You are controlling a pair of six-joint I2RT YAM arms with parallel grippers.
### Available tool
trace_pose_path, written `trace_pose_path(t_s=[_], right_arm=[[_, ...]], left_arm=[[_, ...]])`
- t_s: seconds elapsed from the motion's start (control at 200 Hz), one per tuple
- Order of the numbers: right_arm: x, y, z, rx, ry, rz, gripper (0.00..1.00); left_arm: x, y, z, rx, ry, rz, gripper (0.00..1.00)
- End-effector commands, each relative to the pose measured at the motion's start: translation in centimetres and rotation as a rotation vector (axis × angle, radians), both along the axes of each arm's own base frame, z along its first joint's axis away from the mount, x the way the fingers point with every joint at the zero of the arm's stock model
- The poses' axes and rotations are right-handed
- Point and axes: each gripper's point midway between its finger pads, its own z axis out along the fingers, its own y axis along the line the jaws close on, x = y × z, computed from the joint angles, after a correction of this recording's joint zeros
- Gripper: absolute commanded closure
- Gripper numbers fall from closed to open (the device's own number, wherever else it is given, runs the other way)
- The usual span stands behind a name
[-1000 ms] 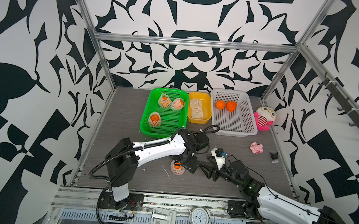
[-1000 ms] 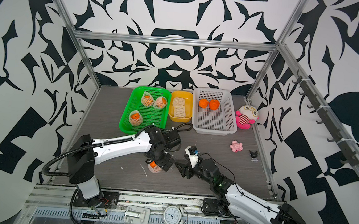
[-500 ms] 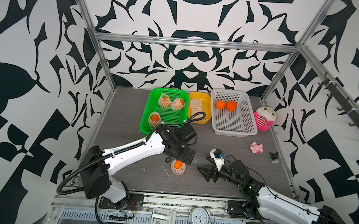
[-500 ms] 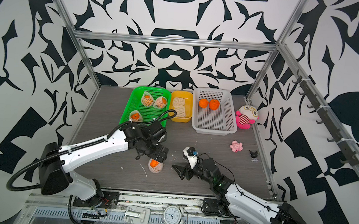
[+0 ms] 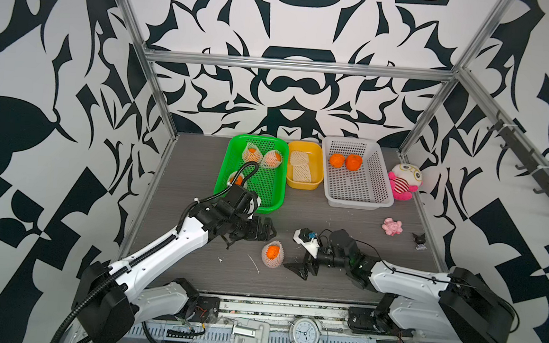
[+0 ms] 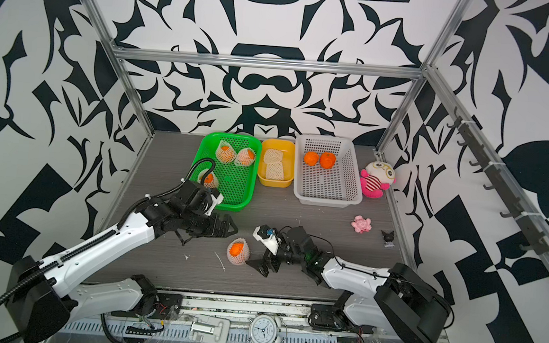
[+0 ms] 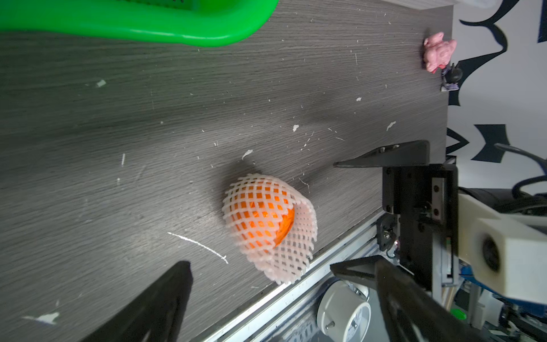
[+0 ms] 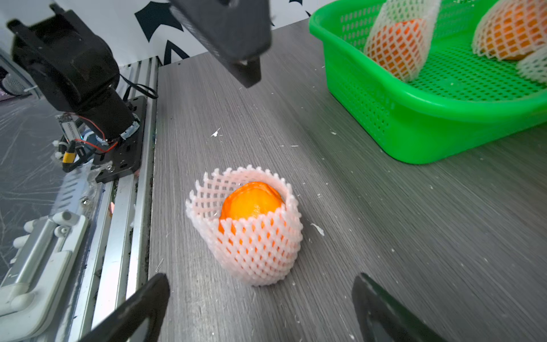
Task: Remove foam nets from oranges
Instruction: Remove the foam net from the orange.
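One orange (image 5: 272,251) in its white foam net (image 5: 272,261) stands on the table near the front edge, its top showing out of the net's open end (image 8: 251,204). My left gripper (image 5: 266,231) hovers open just behind and left of it. My right gripper (image 5: 299,263) is open just right of it, fingers apart and pointing at the net, not touching. Three more netted oranges (image 5: 251,153) lie in the green basket (image 5: 273,192). Two bare oranges (image 5: 337,160) sit in the white basket (image 5: 358,199). Empty nets (image 5: 300,166) lie in the yellow tub (image 5: 314,182).
A plush toy (image 5: 403,180) leans by the white basket. A pink toy (image 5: 392,226) and a small black figure (image 5: 418,239) lie at the right. The metal front rail (image 7: 325,254) and a clock (image 5: 304,332) are close in front of the netted orange.
My left gripper has lifted off the netted orange and drawn back to the left, leaving it standing. My right gripper's jaws have spread wider beside it.
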Motion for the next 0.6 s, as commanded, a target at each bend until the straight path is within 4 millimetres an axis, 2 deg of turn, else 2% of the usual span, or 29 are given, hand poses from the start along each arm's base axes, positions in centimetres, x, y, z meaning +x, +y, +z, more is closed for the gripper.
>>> trace_pose_path(t_s=[0.0, 0.185, 0.595], right_arm=[[0.1, 1.9, 2.7, 0.076, -0.102, 0.090, 0.01], [-0.5, 3.4, 2.5, 0.102, -0.103, 0.166, 0.01], [0.4, 6.4, 1.3, 0.118, -0.111, 0.217, 0.01]], left_arm=[[-0.6, -0.4, 0.5, -0.094, 0.029, -0.016, 0.01], [-0.8, 0.4, 0.0, -0.133, 0.053, 0.009, 0.01], [-0.8, 0.6, -0.9, -0.141, 0.082, 0.024, 0.01]])
